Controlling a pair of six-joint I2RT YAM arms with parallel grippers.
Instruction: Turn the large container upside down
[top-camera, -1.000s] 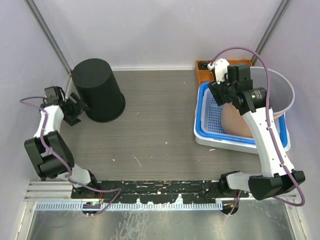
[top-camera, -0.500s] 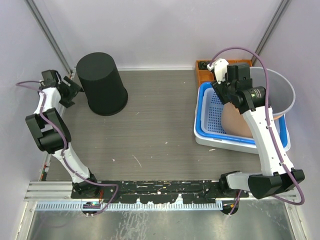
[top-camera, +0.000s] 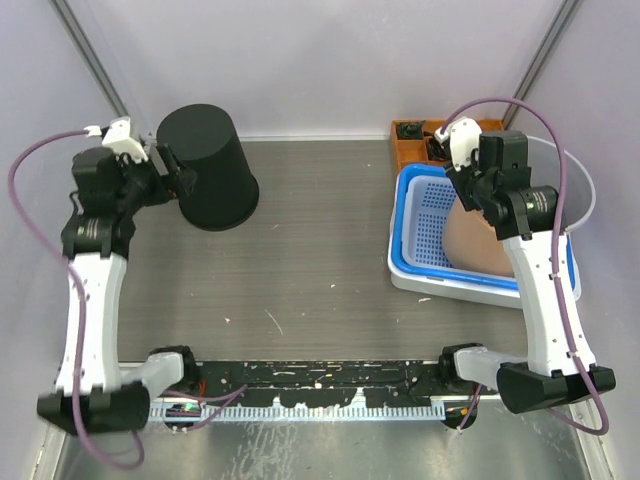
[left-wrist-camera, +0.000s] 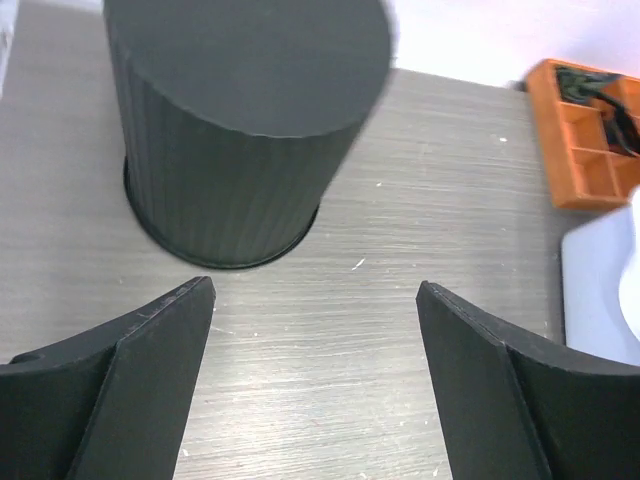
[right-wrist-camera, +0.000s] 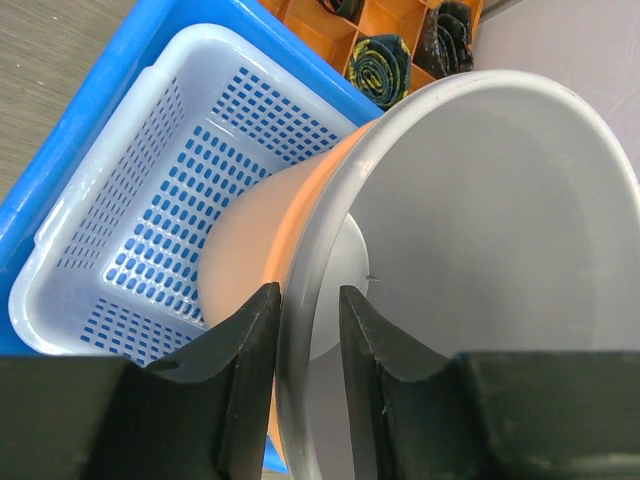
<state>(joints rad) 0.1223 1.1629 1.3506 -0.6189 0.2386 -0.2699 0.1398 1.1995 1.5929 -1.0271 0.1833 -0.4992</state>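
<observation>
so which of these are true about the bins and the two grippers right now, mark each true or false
1. The black bin stands closed end up. True.
2. The left gripper is clamped on the black bin. False: it is open, with the bin ahead of its fingers and untouched.
3. The right gripper has a finger on each side of the grey tub rim. True.
4. The orange tray sits at the table's near edge. False: it is at the back, behind the blue crate.
</observation>
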